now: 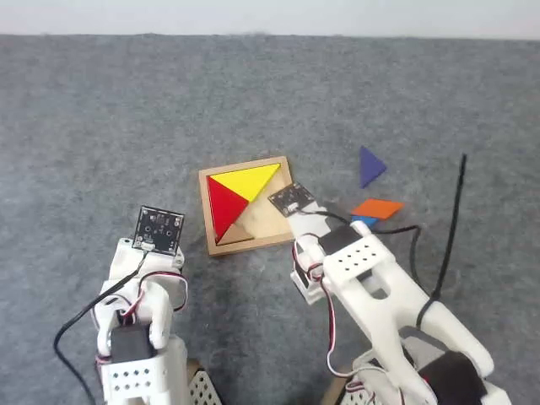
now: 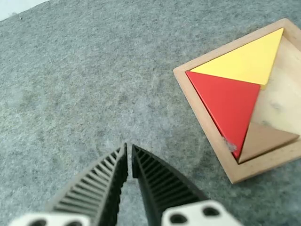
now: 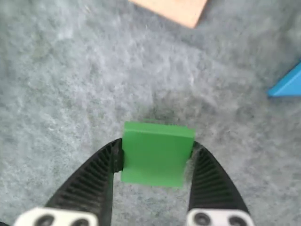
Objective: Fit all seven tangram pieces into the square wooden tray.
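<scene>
Left jaws pressed together over bare grey desk mat [image 2: 70, 70], short of tray [image 1: 205, 211].
Right jaws pinching green square [image 3: 155, 153] by opposite edges, just off tray's near right corner.
In tray: brown triangle [image 2: 263, 139] at near rim, red triangle [image 1: 223, 207] at left rim, yellow triangle [image 1: 245, 180] at far rim; right half bare.
Blue piece [image 1: 364, 220], orange parallelogram [image 1: 377, 207], purple triangle [image 1: 369, 165] loose right of tray.
Open mat beyond.

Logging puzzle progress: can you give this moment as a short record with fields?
in tray: yellow triangle, red triangle and tan wooden triangle lie in the square wooden tray
loose: indigo triangle, orange parallelogram, light blue piece, all on the grey mat
right gripper: shut on green square piece, outside the tray
left gripper: shut, empty, over the mat
</scene>
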Available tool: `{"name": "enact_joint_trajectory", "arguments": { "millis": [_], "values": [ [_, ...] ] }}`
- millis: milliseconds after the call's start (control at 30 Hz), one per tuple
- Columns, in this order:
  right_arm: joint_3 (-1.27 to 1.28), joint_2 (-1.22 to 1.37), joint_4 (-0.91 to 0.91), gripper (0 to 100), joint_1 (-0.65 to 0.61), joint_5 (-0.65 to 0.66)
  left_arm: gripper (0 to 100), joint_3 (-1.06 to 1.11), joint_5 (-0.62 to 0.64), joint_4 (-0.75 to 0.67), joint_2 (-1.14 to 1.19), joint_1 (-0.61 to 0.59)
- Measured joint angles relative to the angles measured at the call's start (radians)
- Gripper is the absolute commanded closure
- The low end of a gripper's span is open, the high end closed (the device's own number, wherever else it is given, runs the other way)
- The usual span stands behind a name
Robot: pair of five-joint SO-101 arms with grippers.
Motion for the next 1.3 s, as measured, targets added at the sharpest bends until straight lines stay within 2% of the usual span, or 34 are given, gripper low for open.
{"name": "enact_joint_trajectory", "arguments": {
  "millis": [300, 767, 900, 1100, 1300],
  "values": [
    [-0.250, 0.084, 0.028, 91.5, 0.000, 0.009, 99, 0.000, 0.000, 0.000, 0.000, 0.000],
    [-0.950, 0.766, 0.057, 91.0, -0.068, 0.166, 99, 0.000, 0.000, -0.002, 0.000, 0.000],
    [-1.100, 0.937, 0.057, 85.6, -0.066, 0.222, 99, 0.000, 0.000, -0.002, 0.000, 0.000],
    [-1.186, 0.991, 0.098, 80.9, -0.123, 0.295, 99, 0.000, 0.000, -0.002, 0.000, 0.000],
    [-1.189, 0.991, 0.112, 64.9, -0.155, 0.319, 99, 0.000, 0.000, -0.002, 0.000, 0.000]
  ]
}}
